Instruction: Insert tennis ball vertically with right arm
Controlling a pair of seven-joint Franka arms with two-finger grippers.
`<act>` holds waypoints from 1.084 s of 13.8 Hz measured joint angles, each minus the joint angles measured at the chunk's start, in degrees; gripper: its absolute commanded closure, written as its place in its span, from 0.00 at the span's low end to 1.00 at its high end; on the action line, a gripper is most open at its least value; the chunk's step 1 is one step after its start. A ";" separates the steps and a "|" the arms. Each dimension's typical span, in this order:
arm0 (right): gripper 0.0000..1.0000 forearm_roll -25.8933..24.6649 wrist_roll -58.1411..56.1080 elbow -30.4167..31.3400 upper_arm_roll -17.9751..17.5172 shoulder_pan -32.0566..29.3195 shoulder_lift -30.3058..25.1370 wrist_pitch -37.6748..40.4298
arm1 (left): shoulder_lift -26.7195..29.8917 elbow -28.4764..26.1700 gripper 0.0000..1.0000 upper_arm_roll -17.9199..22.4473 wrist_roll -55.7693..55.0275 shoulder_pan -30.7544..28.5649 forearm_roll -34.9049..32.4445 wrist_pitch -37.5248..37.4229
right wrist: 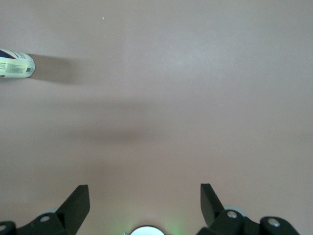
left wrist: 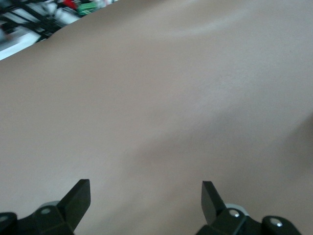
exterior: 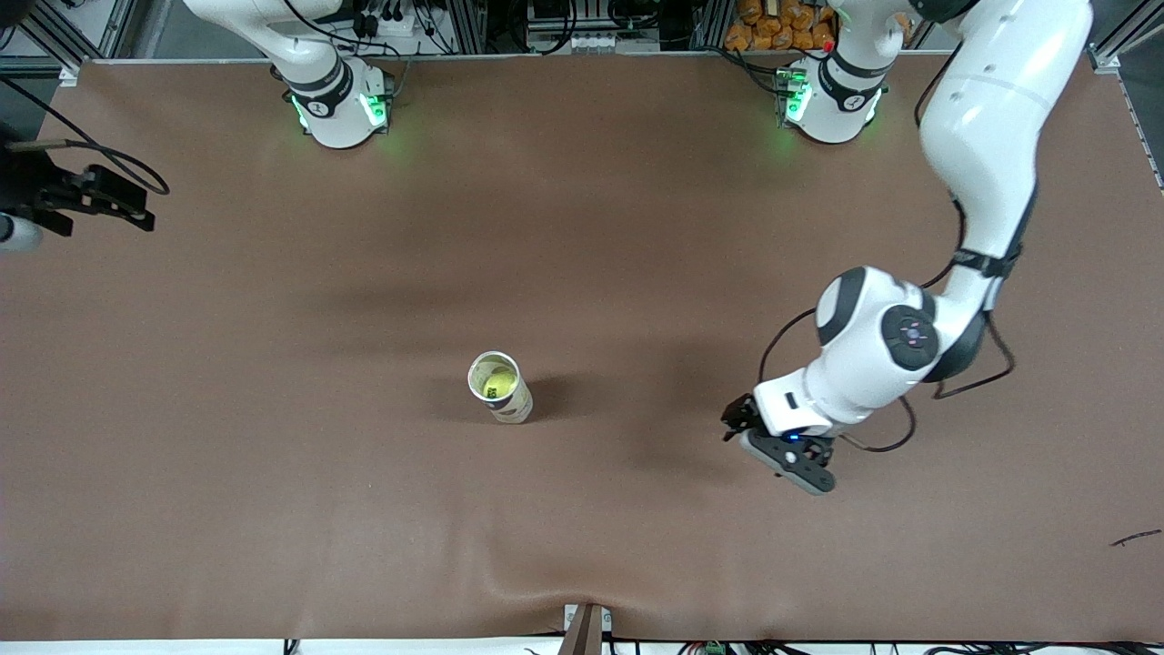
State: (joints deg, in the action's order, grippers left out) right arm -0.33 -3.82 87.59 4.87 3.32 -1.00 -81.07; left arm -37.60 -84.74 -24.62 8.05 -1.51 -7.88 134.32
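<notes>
The bench [exterior: 582,227] is covered edge to edge by a brown mat.

The left arm [exterior: 991,164] reaches from its base down over the bench toward the front camera. Its end effector [exterior: 782,446] hangs over bare mat toward the left arm's end, well apart from the can. In the left wrist view its fingers [left wrist: 78,198] stand spread wide with nothing between them.

The right arm [exterior: 309,55] shows only its base, lowest links and end effector in the front view. Its end effector [right wrist: 145,198] is seen in the right wrist view too, over bare mat, fingers [right wrist: 78,200] spread wide and holding nothing.

One container is present: a can [exterior: 499,387] standing upright near the middle of the bench, mouth open to the top, with a pale rim. Its shadow falls on the mat toward the left arm's end.

Inside the can sits the ball [exterior: 494,379], yellow-green, below the rim.

The can wall carries a light label with dark print; the writing cannot be read in any view. The right wrist view shows the can [right wrist: 15,63] at the picture's edge, with a dark band and small print, likewise unreadable.
</notes>
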 measured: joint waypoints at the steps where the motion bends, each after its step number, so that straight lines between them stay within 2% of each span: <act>1: 0.00 0.00 0.01 -0.56 0.21 -0.34 0.00 0.72 | 2.22 0.23 0.00 0.06 -2.41 -0.33 -0.13 -3.44; 4: 0.00 0.00 0.10 -1.37 0.39 -0.82 0.01 1.25 | 10.05 0.62 0.00 1.05 -7.01 -1.10 -1.86 -14.59; 7: 0.00 0.34 0.43 -1.42 0.68 -1.15 0.10 0.48 | 18.74 0.70 0.00 1.72 -7.38 -5.22 -1.94 -25.79; 11: 0.00 0.71 1.04 -1.42 0.69 -1.19 0.35 -1.67 | 24.82 0.37 0.00 1.82 -5.38 -11.91 -1.95 -28.81; 13: 0.00 0.83 1.30 -1.43 0.66 -1.19 0.41 -2.18 | 26.36 0.34 0.00 1.98 -5.52 -13.27 -1.83 -29.26; 15: 0.00 1.07 1.31 -1.44 0.65 -1.19 0.45 -2.76 | 28.49 0.31 0.00 3.50 -6.17 -12.38 -1.55 -33.36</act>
State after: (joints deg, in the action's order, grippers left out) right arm 0.74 -2.51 86.15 5.52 2.14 -0.54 -83.83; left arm -9.10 -84.43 -21.12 1.87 -13.89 -9.43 100.97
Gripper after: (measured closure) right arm 0.000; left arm 0.000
